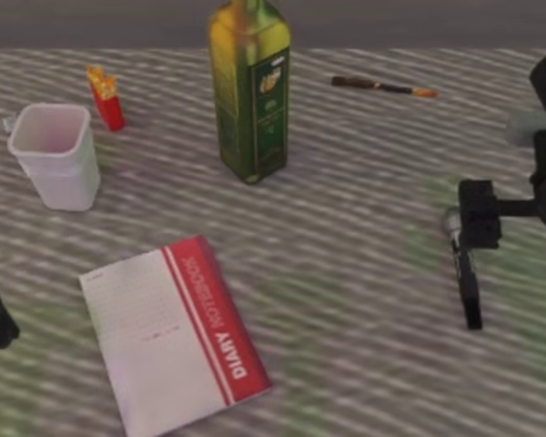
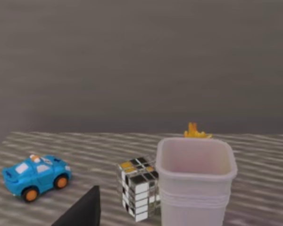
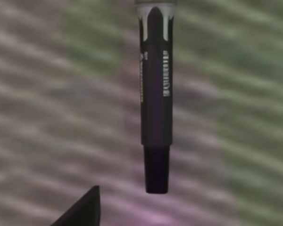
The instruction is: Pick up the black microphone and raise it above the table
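Hovering at three o'clock, right hand [image 1: 478, 218] over slim black microphone [image 1: 469, 284] on woven desk [image 1: 346, 273]; finger state unclear; microphone lettering illegible.

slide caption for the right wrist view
Black microphone lying flat on the woven table, seen from directly above.

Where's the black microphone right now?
Top view: the slim black microphone with silver mesh head lies on the table's right side, under the right gripper.

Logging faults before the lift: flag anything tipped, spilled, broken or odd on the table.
Nothing stands out. The microphone lies flat on the table, intact, under the right pincer. Bottle and cup stand upright; the notebook lies closed. No spills. The left arm is parked at the left edge.
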`<state>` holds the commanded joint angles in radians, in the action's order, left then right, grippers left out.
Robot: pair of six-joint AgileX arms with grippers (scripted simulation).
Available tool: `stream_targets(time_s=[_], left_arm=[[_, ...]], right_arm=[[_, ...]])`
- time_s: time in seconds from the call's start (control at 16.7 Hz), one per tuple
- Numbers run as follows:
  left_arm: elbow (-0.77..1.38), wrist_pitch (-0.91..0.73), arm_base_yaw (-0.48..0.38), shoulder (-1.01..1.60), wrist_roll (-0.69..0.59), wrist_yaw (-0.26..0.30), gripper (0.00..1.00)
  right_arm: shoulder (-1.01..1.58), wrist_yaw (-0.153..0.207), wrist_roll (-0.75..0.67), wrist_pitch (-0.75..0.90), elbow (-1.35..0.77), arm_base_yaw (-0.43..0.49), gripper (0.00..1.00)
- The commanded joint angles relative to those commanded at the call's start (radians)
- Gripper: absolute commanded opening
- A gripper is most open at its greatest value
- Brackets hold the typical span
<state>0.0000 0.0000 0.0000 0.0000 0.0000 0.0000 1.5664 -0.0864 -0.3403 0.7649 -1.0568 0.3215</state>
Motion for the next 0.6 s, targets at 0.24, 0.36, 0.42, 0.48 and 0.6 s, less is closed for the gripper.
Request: stream_targets(time_s=[0.24,0.36,0.42,0.48,0.6], left_arm=[[0.0,0.0,0.0,0.0,0.0,0.0,1.0],[0.0,0.0,0.0,0.0,0.0,0.0,1.0],[0.0,0.0,0.0,0.0,0.0,0.0,1.0],[0.0,0.0,0.0,0.0,0.0,0.0,1.0],[0.0,0.0,0.0,0.0,0.0,0.0,1.0]], right_arm=[[0.241,-0.013,-0.057,0.12,-0.181,0.054,1.0],[0.316,-0.017,-0.075,0.155,-0.24,0.071,1.0],[0.34,-0.018,-0.08,0.166,-0.258,0.076,1.0],[0.354,-0.019,-0.084,0.172,-0.269,0.079,1.0],[0.357,-0.019,-0.085,0.174,-0.272,0.08,1.0]])
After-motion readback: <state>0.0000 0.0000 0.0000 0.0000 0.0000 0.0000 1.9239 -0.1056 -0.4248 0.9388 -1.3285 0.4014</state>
